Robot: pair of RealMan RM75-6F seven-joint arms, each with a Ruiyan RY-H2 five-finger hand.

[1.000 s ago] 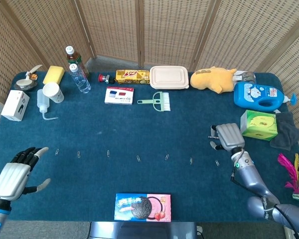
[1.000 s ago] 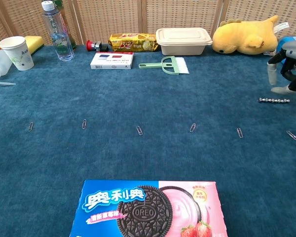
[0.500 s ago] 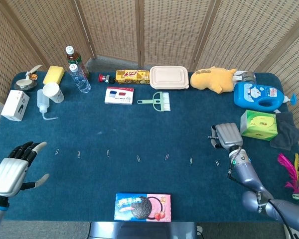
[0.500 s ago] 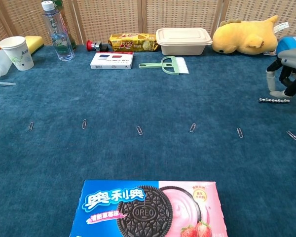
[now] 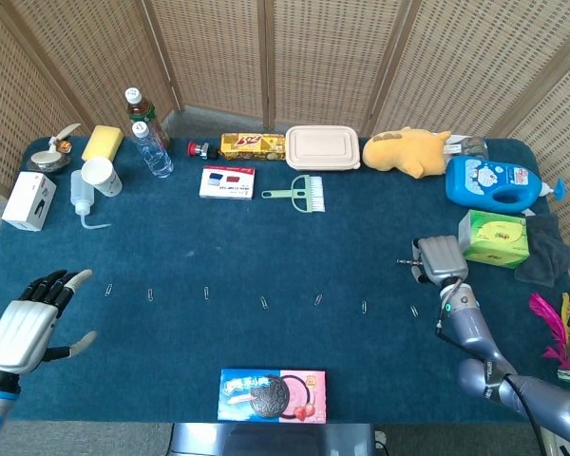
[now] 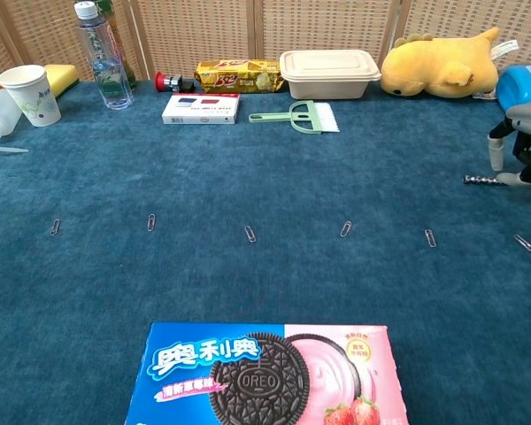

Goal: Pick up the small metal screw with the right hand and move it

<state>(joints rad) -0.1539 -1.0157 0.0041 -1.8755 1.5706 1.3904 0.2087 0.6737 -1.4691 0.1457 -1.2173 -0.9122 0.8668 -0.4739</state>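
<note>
At the right edge of the chest view, the grey right hand point(image 6: 522, 146) is low over the dark blue carpeted table point(image 6: 265, 266), its fingers point(image 6: 495, 156) curled down around one end of the small metal screw point(image 6: 480, 180). The screw lies flat on the table with its free end pointing to the left of the frame, and a fingertip touches its right end; whether the hand really grips the screw, I cannot tell. In the head view the same right hand point(image 5: 438, 259) is at the middle right, just beside the green tissue box point(image 5: 494, 238). The left hand point(image 5: 28, 318) is at the lower left of the head view, holding nothing, with fingers spread apart. A row of small metal paper clips point(image 6: 250, 234) crosses the middle of the table, and a blue and pink Oreo cookie box point(image 6: 267, 374) lies at the bottom centre.
</note>
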